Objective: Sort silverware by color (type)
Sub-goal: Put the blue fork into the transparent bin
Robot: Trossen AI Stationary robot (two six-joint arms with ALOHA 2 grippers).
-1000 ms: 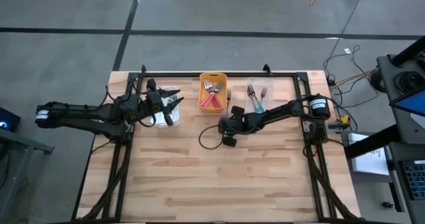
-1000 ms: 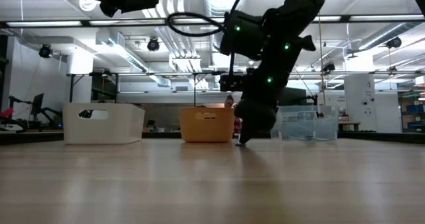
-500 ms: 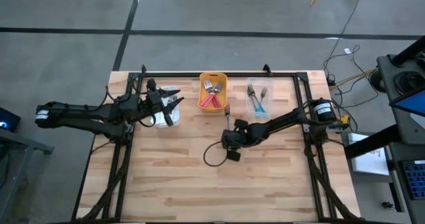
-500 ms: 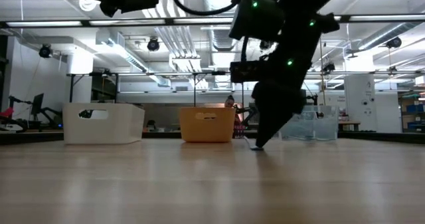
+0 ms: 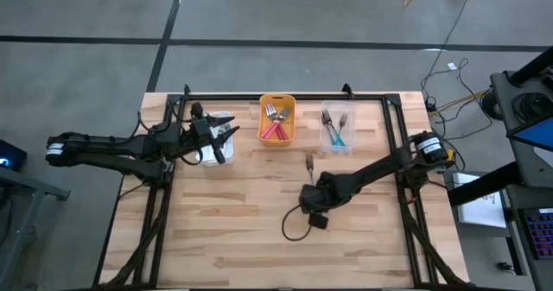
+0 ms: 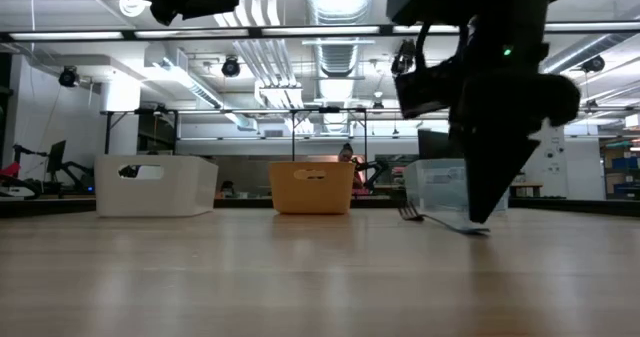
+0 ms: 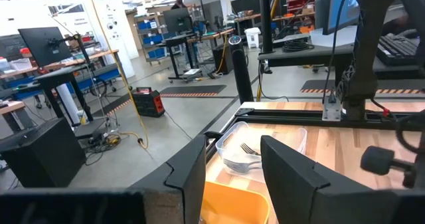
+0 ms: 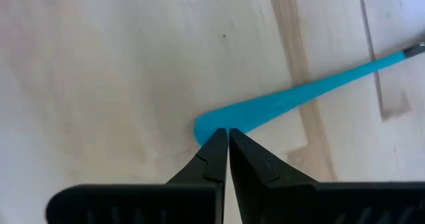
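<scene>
The right gripper (image 5: pixel 311 185), lower centre of the high view, is clenched beside the teal-handled fork (image 8: pixel 299 98) on the table (image 5: pixel 225 230). The left gripper (image 7: pixel 232 177) hangs released at upper left over the white bin (image 5: pixel 216 123).

**Rig body, as I see it**

Both arms are dark, slim and jointed. My right arm (image 5: pixel 371 170) carries a silver-capped round motor housing at its base and a looping black cable near the wrist. Its matte black fingers (image 8: pixel 212 159) taper to points. A green indicator light (image 6: pixel 507 51) glows on it.
</scene>
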